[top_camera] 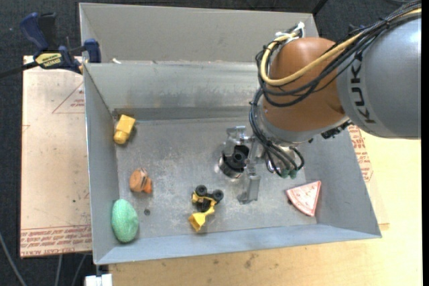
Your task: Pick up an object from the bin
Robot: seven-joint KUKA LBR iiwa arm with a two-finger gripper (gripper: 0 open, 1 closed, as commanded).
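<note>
The gripper (241,174) is low over the floor of the bin (167,110), right of centre. Its state cannot be determined: the orange wrist cover (301,87) and cables hide its upper part. 1 black part (234,159) beneath it cannot be identified as robot or loose thing. The nearest thing is a yellow-and-black toy (203,205), just left of the gripper and apart from it. Its long axis runs roughly toward the near wall, yellow end nearest that wall. A pink wedge (305,197) lies to the right.
</note>
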